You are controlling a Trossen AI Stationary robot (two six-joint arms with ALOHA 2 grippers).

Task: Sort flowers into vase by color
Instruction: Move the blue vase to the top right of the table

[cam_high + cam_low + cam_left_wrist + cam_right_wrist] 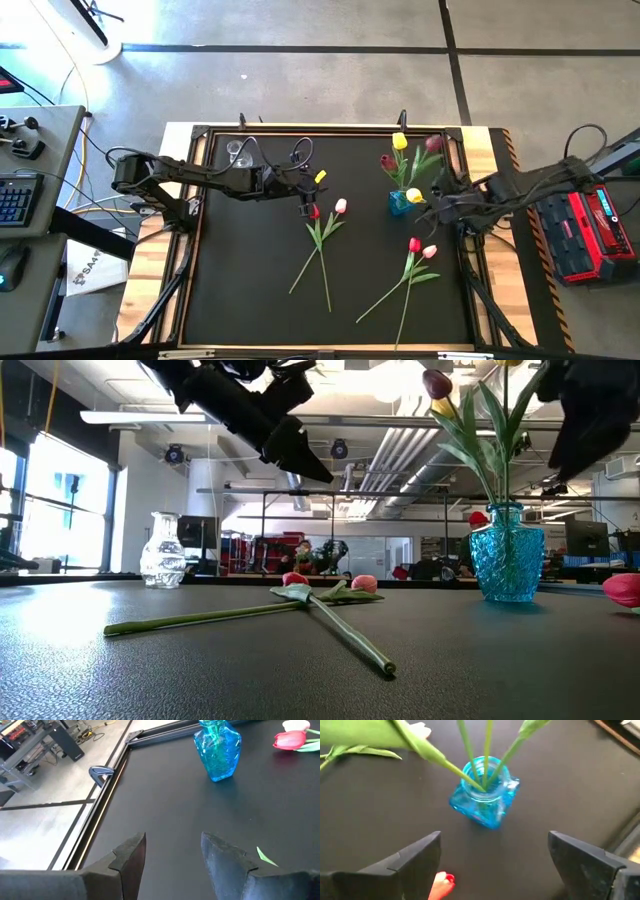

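Below left gripper [306,207] jaws, red tulip [314,213], ungripped, jaws apart

Four tulips are stood in the blue vase [399,202] near the mat's right rear: a yellow one [400,141], two maroon ones [387,161] and a second yellow one [414,195], which is leaned low beside the vase. A red tulip [314,212] and a pink tulip [340,206] are laid crossed at mid-mat. Another red [414,244] and pink [429,251] pair is laid to the right, stems pointed forward. A clear vase [238,153] is stood empty at the left rear.
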